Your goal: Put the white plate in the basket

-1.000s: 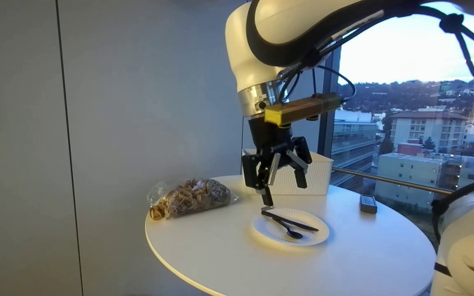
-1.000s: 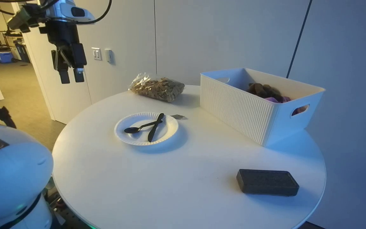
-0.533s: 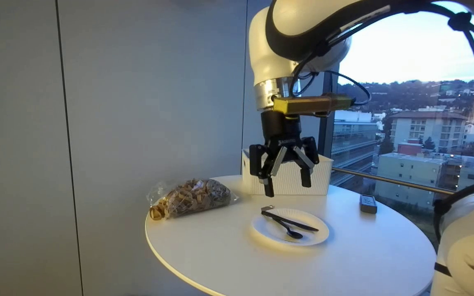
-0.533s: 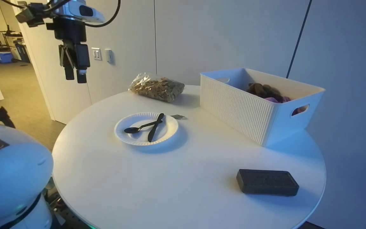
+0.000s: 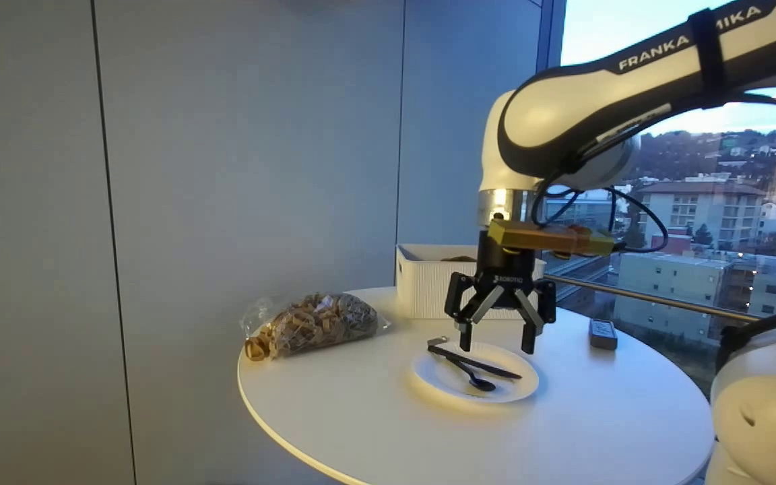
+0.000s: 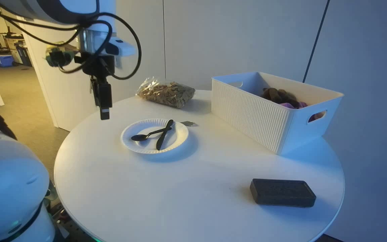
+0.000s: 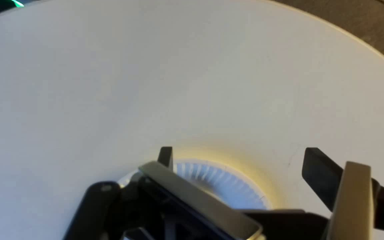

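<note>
The white plate [image 5: 438,387] lies on the round table with a black knife [image 5: 489,368] and a black spoon [image 5: 481,384] on it. It also shows in an exterior view [image 6: 179,136] and, partly hidden by the gripper, in the wrist view [image 7: 232,186]. My gripper [image 5: 496,349] is open and empty, pointing down, above table height. In an exterior view the gripper [image 6: 105,116] hangs left of the plate, apart from it. In the wrist view the plate's rim shows between the spread fingertips [image 7: 240,155]. The white basket [image 6: 247,109] stands on the table; it is partly behind the gripper in an exterior view [image 5: 428,289].
The basket holds brown and purple things [image 6: 281,97]. A clear bag of brown shreds [image 5: 324,323] lies at the table's edge. A dark box [image 6: 282,193] lies on the table. A small grey flat piece [image 6: 189,123] lies beside the plate. The table edge [image 5: 280,438] is rounded.
My gripper has moved down and sideways, nearer the plate, and its tilt has straightened to about upright. It stays open. The plate, cutlery and basket have not moved.
</note>
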Available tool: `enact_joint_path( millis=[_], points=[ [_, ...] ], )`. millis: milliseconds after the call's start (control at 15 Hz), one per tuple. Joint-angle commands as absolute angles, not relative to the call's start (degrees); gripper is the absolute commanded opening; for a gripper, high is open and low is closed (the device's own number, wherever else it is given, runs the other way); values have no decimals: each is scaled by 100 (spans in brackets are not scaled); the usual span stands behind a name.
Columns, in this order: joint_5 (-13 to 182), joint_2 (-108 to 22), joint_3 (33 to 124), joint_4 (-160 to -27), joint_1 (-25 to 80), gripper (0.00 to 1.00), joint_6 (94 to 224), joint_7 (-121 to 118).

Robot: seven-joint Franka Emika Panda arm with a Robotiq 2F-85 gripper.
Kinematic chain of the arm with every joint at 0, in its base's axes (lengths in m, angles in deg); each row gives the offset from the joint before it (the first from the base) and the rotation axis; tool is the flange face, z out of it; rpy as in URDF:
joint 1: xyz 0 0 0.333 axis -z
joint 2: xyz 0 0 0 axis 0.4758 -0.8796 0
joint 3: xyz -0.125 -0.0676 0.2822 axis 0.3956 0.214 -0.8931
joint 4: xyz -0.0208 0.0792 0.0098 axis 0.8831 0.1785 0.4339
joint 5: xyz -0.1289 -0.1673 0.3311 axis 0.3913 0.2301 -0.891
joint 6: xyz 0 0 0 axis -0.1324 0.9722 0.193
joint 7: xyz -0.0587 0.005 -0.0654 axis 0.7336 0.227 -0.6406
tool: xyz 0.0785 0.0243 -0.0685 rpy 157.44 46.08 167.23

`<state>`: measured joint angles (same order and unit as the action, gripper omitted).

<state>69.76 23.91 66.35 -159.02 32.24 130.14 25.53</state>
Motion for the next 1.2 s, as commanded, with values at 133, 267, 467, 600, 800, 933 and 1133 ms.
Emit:
enact_joint_path(
  millis=[133,267,467,600,800,933,1133],
  points=[
    [6951,2625,6736,-15987,3877,100,13826,3042],
    [7004,2727,6807,-15952,4115,100,13863,3288],
    [6992,2654,6908,-15921,4464,100,13959,3721],
    [6901,2578,7079,-15921,4614,100,14062,3931],
    [6751,2432,7506,-15927,4719,100,14299,3866],
    [6556,2357,7980,-15931,4649,100,14525,3478],
    [6551,2382,7975,-15922,4707,100,14339,3290]
  ],
)
